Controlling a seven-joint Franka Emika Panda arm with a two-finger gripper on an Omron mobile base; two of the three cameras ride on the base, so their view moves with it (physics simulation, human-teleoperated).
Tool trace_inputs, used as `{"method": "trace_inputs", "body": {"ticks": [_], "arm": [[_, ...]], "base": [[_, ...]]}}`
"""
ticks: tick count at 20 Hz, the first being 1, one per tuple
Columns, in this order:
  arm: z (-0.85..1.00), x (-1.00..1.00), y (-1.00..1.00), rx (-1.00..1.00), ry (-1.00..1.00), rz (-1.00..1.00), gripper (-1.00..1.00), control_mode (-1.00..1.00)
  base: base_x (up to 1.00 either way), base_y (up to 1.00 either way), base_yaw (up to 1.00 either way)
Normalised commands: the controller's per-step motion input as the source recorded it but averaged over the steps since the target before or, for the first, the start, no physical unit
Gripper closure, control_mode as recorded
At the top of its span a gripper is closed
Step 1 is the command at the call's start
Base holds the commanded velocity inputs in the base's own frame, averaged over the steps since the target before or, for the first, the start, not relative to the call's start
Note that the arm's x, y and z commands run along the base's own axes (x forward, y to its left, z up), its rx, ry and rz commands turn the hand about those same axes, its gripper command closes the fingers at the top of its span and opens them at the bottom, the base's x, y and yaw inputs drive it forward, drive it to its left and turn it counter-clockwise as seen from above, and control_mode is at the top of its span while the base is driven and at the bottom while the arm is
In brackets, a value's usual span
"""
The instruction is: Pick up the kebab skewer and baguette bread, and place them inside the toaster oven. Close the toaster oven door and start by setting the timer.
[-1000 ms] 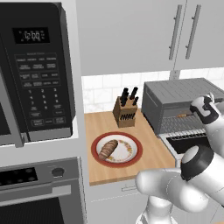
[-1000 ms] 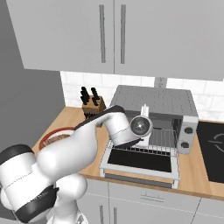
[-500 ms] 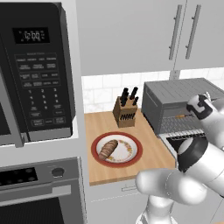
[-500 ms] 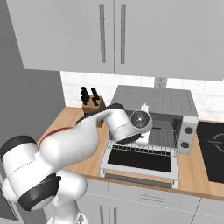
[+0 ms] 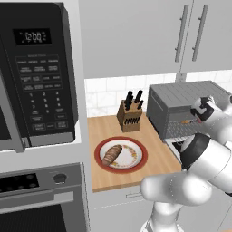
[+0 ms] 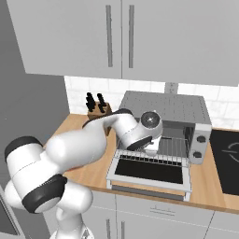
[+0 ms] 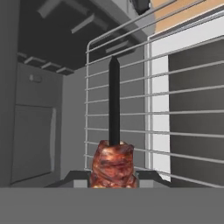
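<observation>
— Where is the skewer right now?

— In the gripper [image 7: 113,177]. The hand camera has the kebab skewer [image 7: 113,148] rising straight up between the two dark finger tips, which press against a lumpy, glossy, reddish-brown chunk of meat. A thin dark stick with a pointed tip runs on past the chunk, over the wire rack [image 7: 175,109].

— So the jaws are closed on it?

— Yes, pinched tight on that meat piece. From the left side I can just make out an orange bit at the mouth of the toaster oven [image 5: 181,106], by the hand, but it is too small for me to be sure of.

— And the oven itself?

— A grey metal box with a ribbed top, standing on the pale wooden counter [image 5: 104,131]. The toaster oven door [image 6: 150,170] hangs down flat in front, a dark glass panel in a silver-grey frame. The rack is thin, shiny parallel rods. Two round knobs sit on the right panel.

— The bread?

— The baguette bread [image 5: 112,154] lies on a round red-rimmed plate [image 5: 138,164] well to the left of the oven, a short brown oblong with darker slashes across it.

— Anything else nearby?

— A wooden knife block [image 5: 130,115] with black handles, between the plate and the oven, against white tile. A big black microwave [image 5: 38,72] with a keypad hangs to the left.
</observation>
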Motion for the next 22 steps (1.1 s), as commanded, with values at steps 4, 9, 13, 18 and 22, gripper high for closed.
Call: {"method": "trace_inputs", "body": {"ticks": [4, 9, 13, 18, 22], "arm": [[-0.01, 0.18, 0.0, 0.0, 0.04, 0.0, 1.0, -1.0], [0.0, 0.17, -0.01, 0.0, 0.01, 0.0, 1.0, -1.0], [-0.11, 0.11, -0.01, 0.0, 0.03, 0.0, 1.0, -1.0], [-0.24, 0.09, -0.02, 0.0, 0.02, 0.0, 1.0, -1.0], [-0.29, 0.04, 0.0, 0.0, 0.0, 0.0, 1.0, -1.0]], "base": [[0.0, 0.0, 0.0], [0.0, 0.0, 0.0], [0.0, 0.0, 0.0], [0.0, 0.0, 0.0], [0.0, 0.0, 0.0]]}}
